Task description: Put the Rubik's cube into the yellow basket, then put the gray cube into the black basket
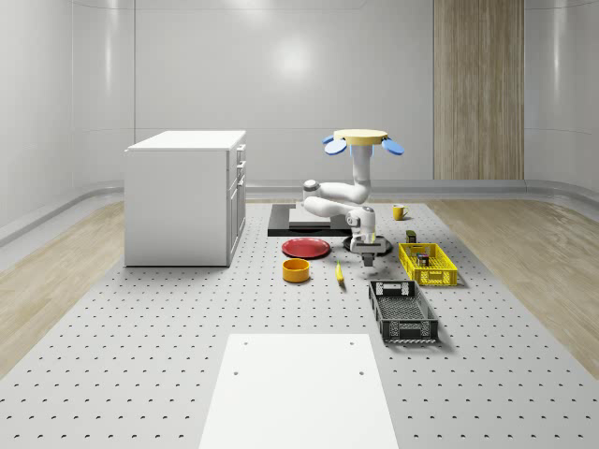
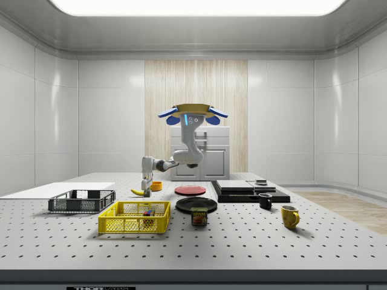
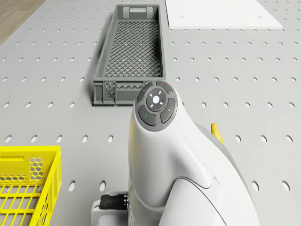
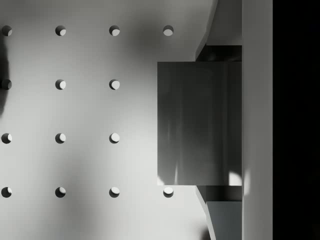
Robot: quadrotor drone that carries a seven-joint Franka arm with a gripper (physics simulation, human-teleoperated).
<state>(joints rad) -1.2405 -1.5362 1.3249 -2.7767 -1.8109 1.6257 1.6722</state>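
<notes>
Well, the drone hovers above the white perforated table, and its white jointed arm bends down so that the gripper hangs close over the tabletop. In the wrist view its fingers are closed on the gray cube, a plain smooth-sided block. A pad presses each of two opposite faces, with no gap showing. I cannot tell whether the block touches the table.

I read the whole-scene view as a clock face centred on the gripper. The yellow basket of plastic lattice lies near at four o'clock, and the multicoloured Rubik's cube sits inside it. The black basket of mesh, long and shallow, stands at five o'clock, just past the yellow one and apart from it. A flat red round plate lies at nine o'clock. A small orange bowl is at eight and a yellow banana at seven, both near. The drone is at twelve o'clock, high above. A small yellow mug stands at one o'clock. A tall white cabinet with drawers stands well apart at ten o'clock, on the table
</notes>
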